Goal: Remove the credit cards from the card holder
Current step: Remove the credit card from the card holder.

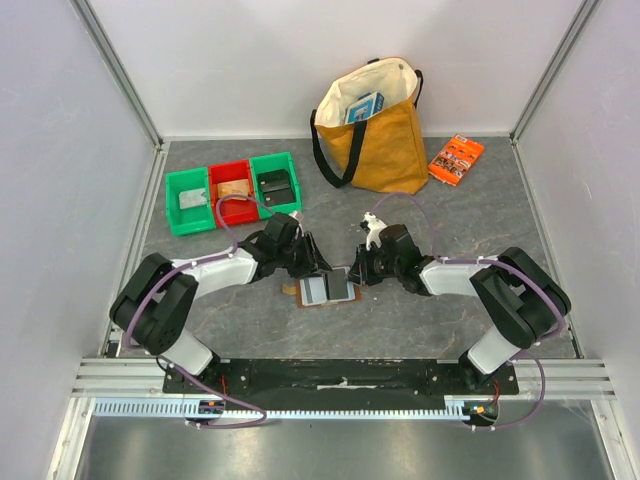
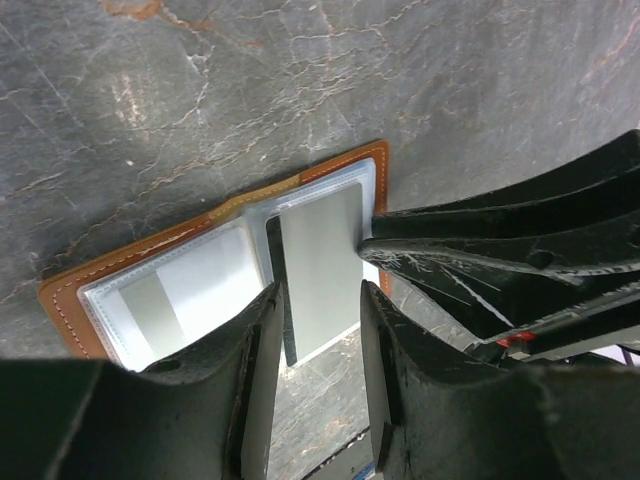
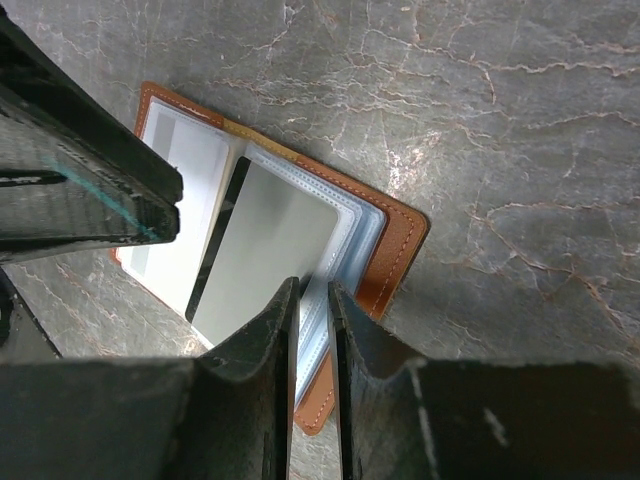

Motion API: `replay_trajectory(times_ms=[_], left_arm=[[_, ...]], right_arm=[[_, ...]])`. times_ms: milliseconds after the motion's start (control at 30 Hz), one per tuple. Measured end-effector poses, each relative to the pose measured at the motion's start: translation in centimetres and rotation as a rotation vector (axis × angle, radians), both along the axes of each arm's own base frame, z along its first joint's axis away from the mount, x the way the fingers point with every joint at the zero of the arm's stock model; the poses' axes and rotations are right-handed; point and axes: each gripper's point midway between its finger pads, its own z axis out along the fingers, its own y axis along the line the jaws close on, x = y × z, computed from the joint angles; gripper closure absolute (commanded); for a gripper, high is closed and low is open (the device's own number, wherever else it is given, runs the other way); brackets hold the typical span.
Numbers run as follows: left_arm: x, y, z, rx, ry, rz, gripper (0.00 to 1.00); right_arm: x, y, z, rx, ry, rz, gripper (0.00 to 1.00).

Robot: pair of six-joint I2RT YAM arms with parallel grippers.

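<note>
At the far left, a row of three small plastic bins (image 1: 232, 166), green, red and green, is set toward the back of the grey marbled counter (image 1: 480, 210), well apart from the work. The left tool (image 2: 320, 300) is seen partly open, its fingers (image 2: 255, 360) empty above a pale grey plastic card (image 2: 320, 235). The card is not gripped. The card is in the right half of the brown leather-like bifold card holder (image 2: 60, 300), which is laid open in mid-counter. The right tool (image 3: 312, 290) is narrowed to a slit over the holder's right edge, and a clamp there cannot be confirmed. Bare counter is seen beyond the holder's outer edges. A yellow fabric tote bag (image 1: 385, 140) and an orange printed packet (image 1: 455, 157) are placed at the back right.
</note>
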Motion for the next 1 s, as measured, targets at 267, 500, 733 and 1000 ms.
replay_trajectory(times_ms=[267, 500, 733, 1000], left_arm=[[-0.3, 0.1, -2.2, 0.02, 0.042, 0.011, 0.64], [-0.2, -0.1, -2.9, 0.012, 0.053, 0.018, 0.65], [-0.4, -0.5, -3.0, -0.007, 0.061, 0.011, 0.68], [-0.9, -0.4, -3.6, -0.021, 0.075, 0.024, 0.96]], right_arm=[[-0.2, 0.0, 0.0, 0.015, 0.007, 0.005, 0.75], [-0.3, 0.0, 0.0, 0.018, 0.01, 0.007, 0.76], [-0.2, 0.0, 0.0, 0.021, 0.012, 0.009, 0.76], [-0.3, 0.0, 0.0, 0.022, 0.014, 0.011, 0.76]])
